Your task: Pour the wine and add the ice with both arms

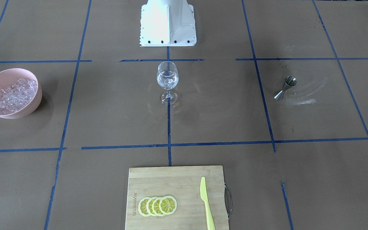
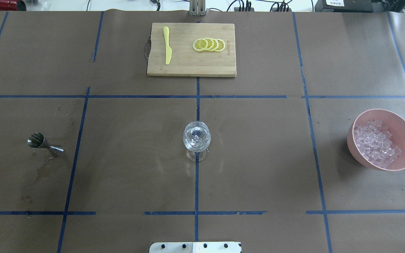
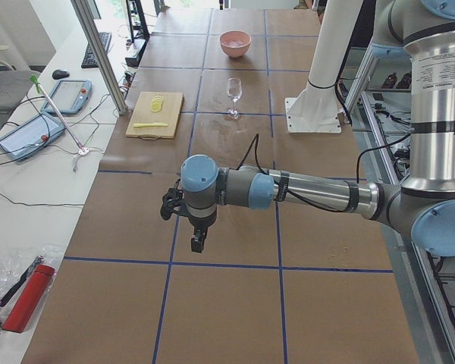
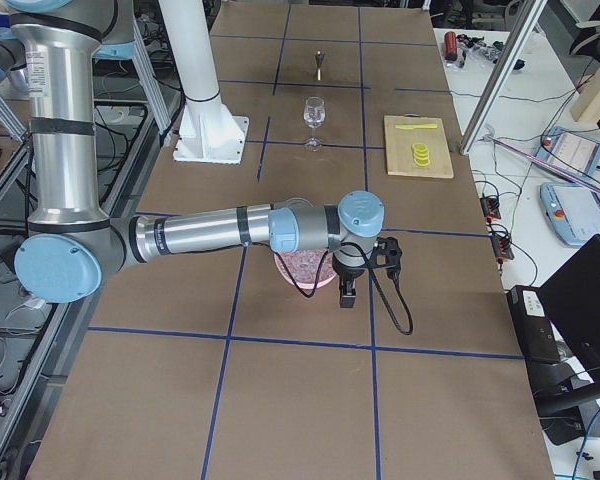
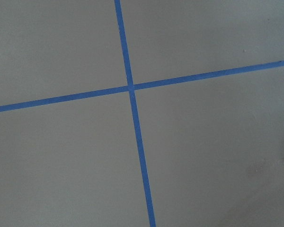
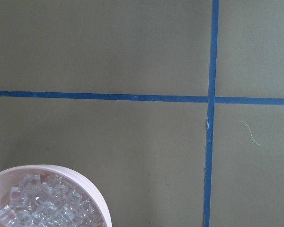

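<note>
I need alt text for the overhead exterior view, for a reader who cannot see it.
A wine glass stands at the centre of a brown table with blue tape lines. A pink bowl of ice is at the right, a steel jigger at the left, and a cutting board with a yellow knife and lemon slices at the far edge.

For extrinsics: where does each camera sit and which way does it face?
Front-facing: across the table, facing the robot, steeply down; only the pedestal shows.
Overhead: above the robot's side of the table, looking forward and down; pedestal edge only.
Exterior left: table end, looking along it; left arm near.
Exterior right: opposite end; right arm near, by the pink bowl.
Left wrist: down at a blue tape cross; no body.
Right wrist: down at the bowl's ice; no body.
Shared: front-facing and overhead both show the wine glass, sides mirrored.
</note>
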Robot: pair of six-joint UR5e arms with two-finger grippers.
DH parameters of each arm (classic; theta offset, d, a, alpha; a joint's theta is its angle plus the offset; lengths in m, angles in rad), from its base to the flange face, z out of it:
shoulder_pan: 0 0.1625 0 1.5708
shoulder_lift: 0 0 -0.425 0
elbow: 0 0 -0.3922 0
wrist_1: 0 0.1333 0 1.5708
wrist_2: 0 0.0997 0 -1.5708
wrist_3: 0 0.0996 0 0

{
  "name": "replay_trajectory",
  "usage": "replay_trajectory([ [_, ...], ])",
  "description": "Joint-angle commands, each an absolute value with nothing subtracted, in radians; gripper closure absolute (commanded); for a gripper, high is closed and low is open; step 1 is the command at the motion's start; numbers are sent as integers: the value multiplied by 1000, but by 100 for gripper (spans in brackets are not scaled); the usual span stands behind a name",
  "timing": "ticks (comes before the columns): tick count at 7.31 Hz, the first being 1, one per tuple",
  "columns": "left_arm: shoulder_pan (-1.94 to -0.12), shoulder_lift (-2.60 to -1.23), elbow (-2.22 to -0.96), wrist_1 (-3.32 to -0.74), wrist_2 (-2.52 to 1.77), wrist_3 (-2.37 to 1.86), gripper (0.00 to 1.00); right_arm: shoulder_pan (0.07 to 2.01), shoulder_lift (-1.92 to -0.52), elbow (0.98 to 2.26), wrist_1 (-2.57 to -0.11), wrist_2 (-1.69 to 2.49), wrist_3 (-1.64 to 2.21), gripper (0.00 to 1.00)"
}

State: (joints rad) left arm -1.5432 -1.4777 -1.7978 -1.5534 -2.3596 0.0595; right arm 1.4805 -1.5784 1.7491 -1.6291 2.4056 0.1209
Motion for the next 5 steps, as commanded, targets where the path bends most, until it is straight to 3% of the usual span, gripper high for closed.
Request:
replay_trajectory([
  [1, -1543, -1477, -1798, -1554, -2361, 58, 0, 1479, -1578, 1749, -1629, 2405, 121, 0],
  [5, -1543, -1479, -1798, -1552, -2359, 58, 0, 1468, -1577, 1747, -1628, 2399, 118, 0],
])
